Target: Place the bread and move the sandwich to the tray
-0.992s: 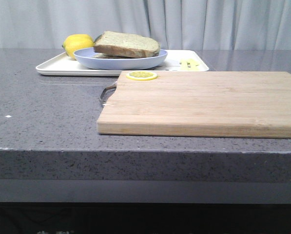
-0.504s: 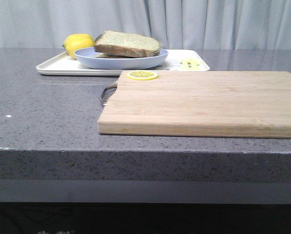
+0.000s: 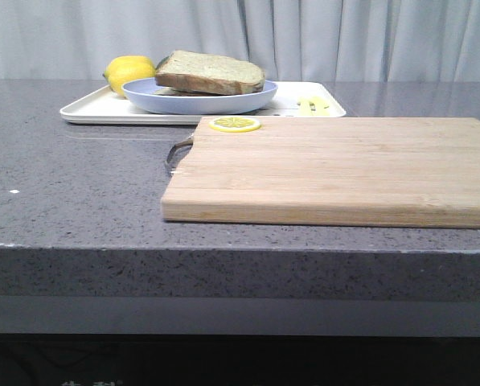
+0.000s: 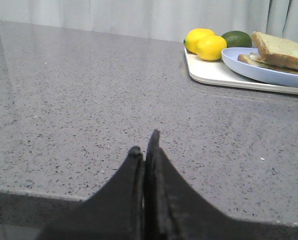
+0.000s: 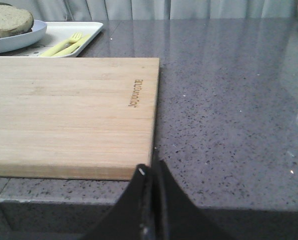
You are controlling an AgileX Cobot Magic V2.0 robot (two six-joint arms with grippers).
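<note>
Sandwich (image 3: pixel 207 76), bread (image 3: pixel 210 71) on top, sits on tray (image 3: pixel 87 108) beside lemon (image 3: pixel 129 71). Left gripper (image 4: pixel 145 147) fingers pressed together, empty, low over countertop (image 4: pixel 89 100). Right gripper (image 5: pixel 149 170) likewise, at cutting board (image 5: pixel 69 115) corner.

A wooden cutting board (image 3: pixel 336 169) lies flat on the grey speckled countertop (image 3: pixel 71 185), with a metal handle (image 3: pixel 178 150) at its 9 o'clock edge. A lemon slice (image 3: pixel 235 124) rests at its 11 o'clock corner. Two whole lemons (image 4: pixel 206 44) touch a dark green lime (image 4: pixel 237 38). Pale curtains (image 3: pixel 320 36) hang behind.
</note>
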